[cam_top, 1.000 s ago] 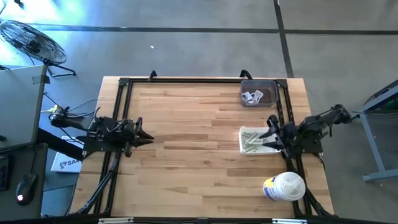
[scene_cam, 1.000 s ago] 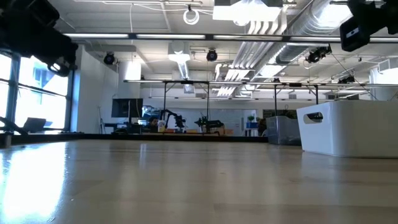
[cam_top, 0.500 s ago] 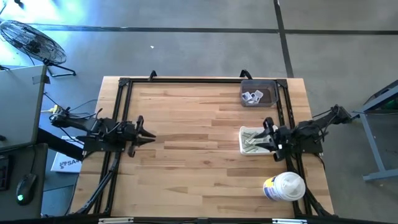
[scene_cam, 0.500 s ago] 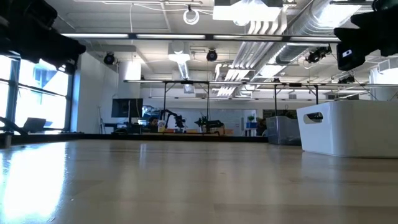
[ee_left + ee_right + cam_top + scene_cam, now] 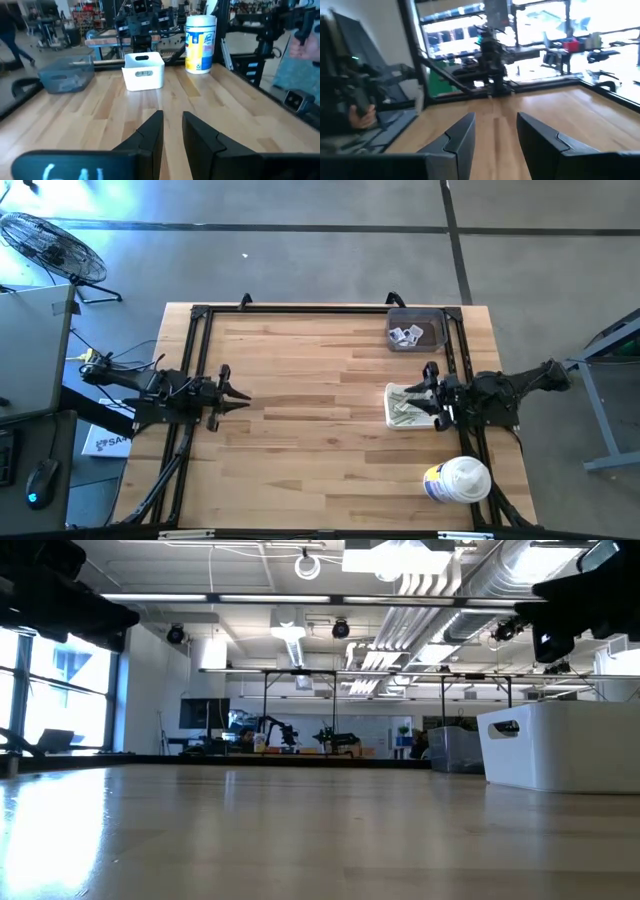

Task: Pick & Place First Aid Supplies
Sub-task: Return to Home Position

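Pale greenish-white strip wrappers (image 5: 402,406) lie in a white bin (image 5: 390,418) at the table's right side. Small square white sachets (image 5: 405,334) lie in a dark grey bin (image 5: 432,332) at the far right corner. My right gripper (image 5: 428,394) hovers open above the white bin's right part, pointing level toward the table's left; its wrist view shows open fingers (image 5: 492,125) and none of the bin. My left gripper (image 5: 240,393) waits at the left side, narrowly open (image 5: 172,122), facing the white bin (image 5: 143,71) across the table.
A large white round tub (image 5: 458,480) with a yellow-blue label stands near the right near corner, close to the right arm. Black frame rails (image 5: 196,360) run along the table's edges. Bare wood (image 5: 310,400) lies between the arms. A person's hand (image 5: 357,112) shows beyond the table.
My right gripper has come down and shifted a little toward the table's left over the white bin, levelling out from a downward tilt; its arm has straightened. It stays open. The packets have not moved.
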### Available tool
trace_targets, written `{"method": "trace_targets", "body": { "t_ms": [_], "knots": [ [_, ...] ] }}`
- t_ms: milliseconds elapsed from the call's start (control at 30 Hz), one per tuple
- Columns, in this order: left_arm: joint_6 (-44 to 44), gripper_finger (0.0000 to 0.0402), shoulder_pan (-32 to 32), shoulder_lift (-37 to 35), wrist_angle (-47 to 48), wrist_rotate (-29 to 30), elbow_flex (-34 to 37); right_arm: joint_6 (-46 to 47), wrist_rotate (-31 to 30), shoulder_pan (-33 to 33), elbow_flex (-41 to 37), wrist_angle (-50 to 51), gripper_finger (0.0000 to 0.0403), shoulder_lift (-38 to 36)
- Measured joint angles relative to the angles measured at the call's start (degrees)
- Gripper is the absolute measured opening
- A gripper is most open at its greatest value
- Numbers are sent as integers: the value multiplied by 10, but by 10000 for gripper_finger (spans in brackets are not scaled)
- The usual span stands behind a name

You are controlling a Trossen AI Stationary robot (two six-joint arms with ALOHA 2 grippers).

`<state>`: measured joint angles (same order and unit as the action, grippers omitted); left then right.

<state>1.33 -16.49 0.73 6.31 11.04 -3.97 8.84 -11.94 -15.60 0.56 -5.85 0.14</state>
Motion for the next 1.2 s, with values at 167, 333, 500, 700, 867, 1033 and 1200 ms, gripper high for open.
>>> {"method": "trace_targets", "body": {
  "t_ms": [167, 333, 500, 700, 867, 1033, 1200],
  "knots": [
    [78, 69, 0, 1, 0, 4, 0, -2, 24, 73, 0, 7, 138, 0],
    [72, 69, 0, 1, 0, 4, 0, 0, 68, 127, 0, 7, 138, 0],
    [70, 69, 0, 1, 0, 4, 0, -12, 41, 148, 0, 9, 138, 2],
    [70, 69, 0, 1, 0, 4, 0, -47, -5, 149, 0, 24, 138, 3],
    [70, 69, 0, 1, 0, 4, 0, -48, -6, 149, 0, 25, 138, 3],
    [70, 69, 0, 1, 0, 4, 0, -48, -6, 149, 0, 25, 138, 3],
    [70, 69, 0, 1, 0, 4, 1, -48, -7, 149, 0, 25, 138, 3]
  ]
}}
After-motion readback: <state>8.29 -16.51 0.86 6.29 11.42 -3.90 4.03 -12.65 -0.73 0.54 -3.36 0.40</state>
